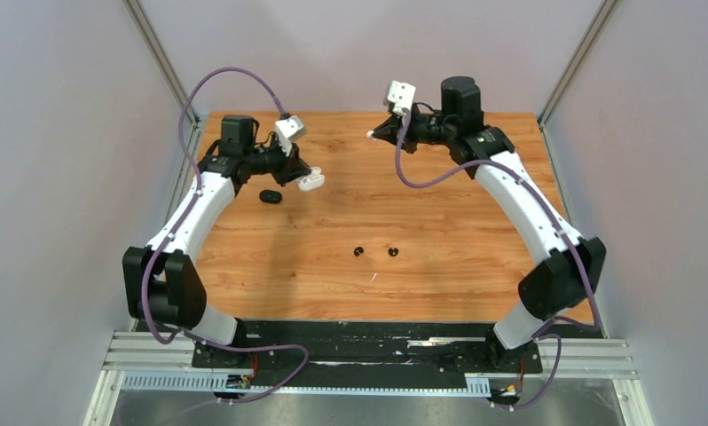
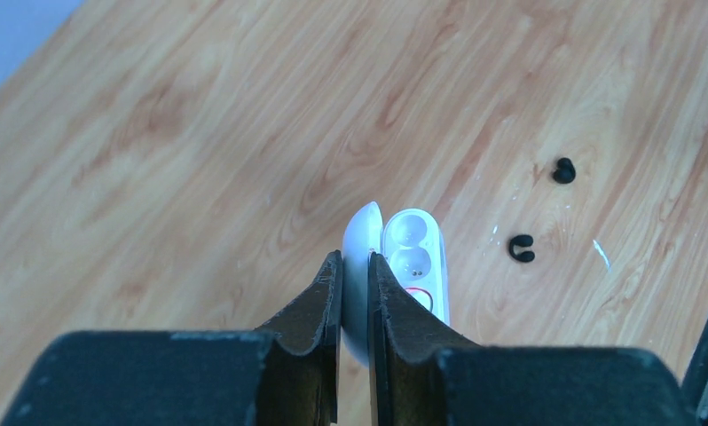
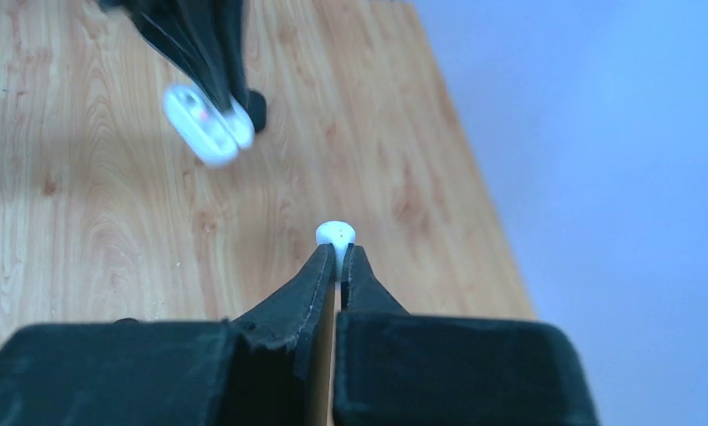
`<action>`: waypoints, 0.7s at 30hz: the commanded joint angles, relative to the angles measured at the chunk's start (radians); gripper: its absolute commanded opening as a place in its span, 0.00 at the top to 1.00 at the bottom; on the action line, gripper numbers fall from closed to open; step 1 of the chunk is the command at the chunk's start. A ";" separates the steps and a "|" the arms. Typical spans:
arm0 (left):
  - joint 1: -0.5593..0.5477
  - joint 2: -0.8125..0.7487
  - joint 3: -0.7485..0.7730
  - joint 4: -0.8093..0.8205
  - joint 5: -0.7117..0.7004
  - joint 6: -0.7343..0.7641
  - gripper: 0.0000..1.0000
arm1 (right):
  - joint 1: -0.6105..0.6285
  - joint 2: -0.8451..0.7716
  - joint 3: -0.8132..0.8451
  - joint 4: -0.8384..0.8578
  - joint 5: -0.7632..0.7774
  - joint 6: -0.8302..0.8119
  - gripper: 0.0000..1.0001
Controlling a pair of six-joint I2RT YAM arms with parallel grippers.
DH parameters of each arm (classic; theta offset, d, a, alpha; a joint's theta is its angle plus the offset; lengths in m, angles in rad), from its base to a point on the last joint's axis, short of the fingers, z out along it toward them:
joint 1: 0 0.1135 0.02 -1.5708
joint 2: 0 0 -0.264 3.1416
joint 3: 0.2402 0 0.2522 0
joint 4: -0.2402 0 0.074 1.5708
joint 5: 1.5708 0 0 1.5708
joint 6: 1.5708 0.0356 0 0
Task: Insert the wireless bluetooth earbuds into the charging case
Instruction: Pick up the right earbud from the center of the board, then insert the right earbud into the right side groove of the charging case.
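Note:
My left gripper [image 1: 302, 177] [image 2: 355, 264] is shut on the lid of an open white charging case [image 1: 311, 181] [image 2: 413, 256], held above the table's back left. One of the case's earbud wells shows empty; the other holds a white earbud. At the back centre, my right gripper [image 1: 376, 133] [image 3: 336, 255] is shut on one white earbud [image 1: 370, 134] [image 3: 335, 233], lifted off the wood. In the right wrist view the white case [image 3: 205, 126] hangs ahead and to the left. Two black earbuds [image 1: 358, 252] [image 1: 393, 252] lie side by side mid-table, seen as well in the left wrist view [image 2: 563, 170] [image 2: 521, 248].
A shut black charging case [image 1: 270, 196] [image 3: 257, 106] lies on the wooden table [image 1: 457, 240] just below the left gripper. A tiny white speck [image 1: 373, 278] lies near the black earbuds. Grey walls close in the table's sides and back.

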 commanded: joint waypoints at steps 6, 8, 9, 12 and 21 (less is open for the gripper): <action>-0.188 0.124 0.189 0.067 0.133 0.229 1.00 | 0.034 -0.154 0.010 -0.232 -0.129 -0.393 1.00; -0.222 0.126 0.186 0.096 0.126 0.239 1.00 | 0.046 -0.172 0.004 -0.279 -0.106 -0.440 1.00; -0.240 0.123 0.174 0.110 0.120 0.243 1.00 | 0.050 -0.179 -0.002 -0.303 -0.099 -0.456 1.00; -0.269 0.098 0.140 0.180 0.116 0.250 1.00 | 0.065 -0.194 -0.019 -0.351 -0.080 -0.481 1.00; -0.320 0.028 0.056 0.274 0.112 0.248 1.00 | 0.134 -0.200 -0.063 -0.361 -0.037 -0.510 1.00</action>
